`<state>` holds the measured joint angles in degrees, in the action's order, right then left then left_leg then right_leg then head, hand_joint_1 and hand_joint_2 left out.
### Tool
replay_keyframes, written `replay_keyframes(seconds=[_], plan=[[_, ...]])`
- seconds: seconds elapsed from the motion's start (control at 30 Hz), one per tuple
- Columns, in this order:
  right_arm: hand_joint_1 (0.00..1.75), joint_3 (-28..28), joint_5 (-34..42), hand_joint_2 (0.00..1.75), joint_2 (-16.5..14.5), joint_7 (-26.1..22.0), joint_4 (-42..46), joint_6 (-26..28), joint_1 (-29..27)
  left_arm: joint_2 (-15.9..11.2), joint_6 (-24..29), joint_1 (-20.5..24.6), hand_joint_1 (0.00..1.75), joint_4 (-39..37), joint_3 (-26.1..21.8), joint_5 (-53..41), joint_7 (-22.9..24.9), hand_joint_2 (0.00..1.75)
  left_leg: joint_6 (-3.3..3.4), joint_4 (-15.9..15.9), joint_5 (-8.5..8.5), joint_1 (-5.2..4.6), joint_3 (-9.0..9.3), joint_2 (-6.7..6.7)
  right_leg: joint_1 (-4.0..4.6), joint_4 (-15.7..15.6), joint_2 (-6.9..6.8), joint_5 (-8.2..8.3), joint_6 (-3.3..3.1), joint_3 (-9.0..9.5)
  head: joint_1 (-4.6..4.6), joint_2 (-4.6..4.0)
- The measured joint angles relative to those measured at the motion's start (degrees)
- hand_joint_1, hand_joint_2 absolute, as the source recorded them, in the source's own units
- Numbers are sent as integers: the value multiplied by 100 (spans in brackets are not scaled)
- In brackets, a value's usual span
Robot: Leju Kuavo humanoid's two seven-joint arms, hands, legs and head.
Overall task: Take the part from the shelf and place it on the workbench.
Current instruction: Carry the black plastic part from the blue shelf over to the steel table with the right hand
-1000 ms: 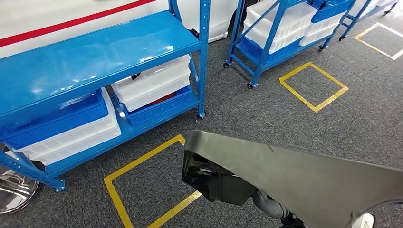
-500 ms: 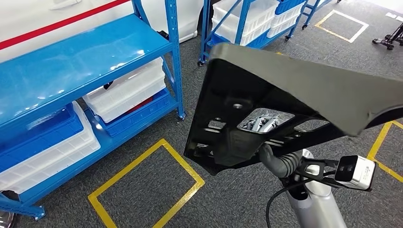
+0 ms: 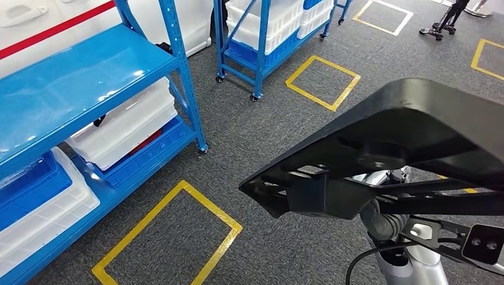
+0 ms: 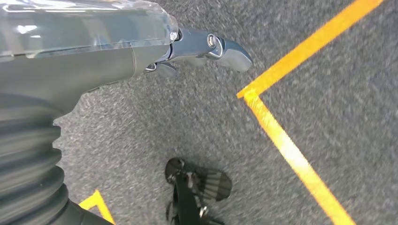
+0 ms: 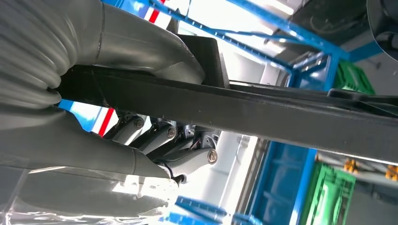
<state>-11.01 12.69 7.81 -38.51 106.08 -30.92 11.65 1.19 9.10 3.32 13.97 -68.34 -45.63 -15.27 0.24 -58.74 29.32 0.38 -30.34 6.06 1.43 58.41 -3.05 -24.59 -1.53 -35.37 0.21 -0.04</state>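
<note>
The robot is at the carrying step. The big black part [image 3: 410, 124] is already off the shelf [image 3: 71, 89] and is up in the air in front of the robot, over the grey carpet floor [image 3: 249, 136]. The right hand [image 5: 141, 117] holds it: in the right wrist view the thick thumb lies on one side of a flat black bar of the part and the silver fingers [image 5: 159, 138] curl round the other side, so the fingers are clamped on the part. The left hand [image 4: 141, 51] hangs low over the floor near a yellow tape line [image 4: 291, 150]. It holds nothing, but I cannot tell if its fingers are apart or together, because just one fingertip pokes out. The blue shelf with its white bins [image 3: 122, 127] stands off to the robot's left side. No workbench is in sight. So the next move, I think, is to find the surface and walk to it, keeping the grip tight. The part is wide, so it should stay level and not bump the shelf posts.
</note>
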Motion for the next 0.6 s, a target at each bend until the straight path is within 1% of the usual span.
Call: replay_keyframes(seconds=[0.03, 0.07, 0.1, 0.13, 0.17, 0.2, 0.23, 0.27, 0.3, 0.33, 0.37, 0.4, 0.43, 0.47, 0.5, 0.53, 0.57, 0.6], plan=[[175, 13, -3, 175, 5, -1, 43, -4, -30, -1, -3, 3, 0, 0, -2, -1, 26, 175, -20, -23, 38, -3, 15, -53, -24, -67, 60, 22, -11, 42, -4, 0], [175, 17, -2, 175, 8, -1, 69, -13, -34, 0, -4, 4, 0, 0, -7, 1, 48, 175, -35, -181, 140, -2, -37, -179, -52, -132, 123, 47, -29, 89, -10, 0], [175, 15, 1, 175, 5, 2, 76, -22, -27, 1, -8, -1, 0, 0, -13, 4, 62, 175, -45, -457, 286, 6, -160, -341, -77, -173, 184, 64, -42, 127, -15, 0], [175, 8, 3, 175, 0, 5, 67, -33, -9, 4, -16, -10, 0, -1, -19, 7, 65, 175, -54, -825, 448, 10, -346, -475, -75, -180, 253, 64, -60, 138, -16, 0], [175, -2, 1, 175, -5, 13, 50, -43, 3, 6, -28, -21, 0, -1, -25, 9, 59, 175, -64, -1225, 597, 16, -567, -557, -78, -166, 332, 60, -73, 137, -18, 0], [175, -16, -3, 175, -11, 20, 33, -49, 4, 6, -42, -31, 0, -1, -28, 11, 44, 175, -78, -1493, 649, 21, -737, -581, -82, -147, 408, 49, -73, 134, -17, 0], [175, -33, -9, 175, -14, 25, 17, -54, 5, 6, -59, -37, 0, -1, -33, 13, 26, 175, -95, -1563, 582, 28, -822, -587, -91, -121, 489, 34, -63, 131, -16, 0], [175, -47, -15, 175, -14, 27, 3, -56, 9, 6, -75, -38, 0, -1, -38, 14, 8, 175, -114, -1397, 402, 41, -792, -595, -107, -83, 567, 11, -42, 129, -17, 0], [175, -59, -21, 175, -14, 27, -8, -57, 15, 6, -89, -37, 0, -1, -44, 14, -6, 175, -138, -1040, 154, 64, -663, -635, -128, -30, 642, -22, -11, 126, -17, 0], [175, -68, -26, 175, -14, 27, -16, -57, 22, 8, -100, -33, 0, -1, -49, 14, -16, 175, -162, -684, -28, 80, -517, -721, -146, 32, 712, -61, 28, 115, -17, 0], [175, -74, -31, 175, -14, 28, -21, -53, 31, 13, -110, -29, 0, -2, -53, 13, -28, 175, -156, -397, -143, 92, -393, -797, -152, 104, 777, -100, 68, 91, -19, 0], [175, -79, -34, 175, -13, 29, -22, -45, 37, 17, -126, -26, 0, -3, -54, 11, -39, 175, -134, -244, -178, 91, -325, -853, -155, 154, 829, -126, 104, 64, -22, 0], [175, -84, -34, 175, -13, 28, -21, -31, 37, 20, -148, -20, 0, -4, -55, 8, -56, 175, -92, -224, -151, 74, -313, -867, -156, 177, 875, -134, 136, 40, -26, 0], [175, -89, -32, 175, -11, 22, -17, -17, 28, 20, -171, -16, 0, -5, -56, 4, -76, 175, -38, -209, -162, 62, -307, -823, -157, 184, 918, -131, 161, 21, -30, 0], [175, -90, -28, 175, -7, 8, -10, -6, 4, 18, -190, -11, 0, -5, -56, 1, -90, 175, 1, -207, -172, 62, -309, -771, -166, 182, 925, -125, 179, 12, -31, 0], [175, -89, -25, 175, -3, -10, 6, 0, -29, 13, -195, -6, 0, -4, -57, 0, -99, 175, 34, -201, -182, 68, -305, -724, -163, 220, 852, -149, 200, -6, -25, 0], [175, -85, -24, 175, 2, -39, 26, -7, -67, 8, -182, -6, 0, -3, -61, 1, -98, 175, 61, -195, -189, 77, -304, -674, -159, 345, 729, -227, 222, -63, -13, 0], [175, -79, -25, 175, 4, -69, 47, -27, -107, 4, -159, -13, 0, -2, -69, 2, -89, 175, 82, -190, -191, 82, -304, -622, -159, 580, 578, -361, 245, -173, -1, 0]])
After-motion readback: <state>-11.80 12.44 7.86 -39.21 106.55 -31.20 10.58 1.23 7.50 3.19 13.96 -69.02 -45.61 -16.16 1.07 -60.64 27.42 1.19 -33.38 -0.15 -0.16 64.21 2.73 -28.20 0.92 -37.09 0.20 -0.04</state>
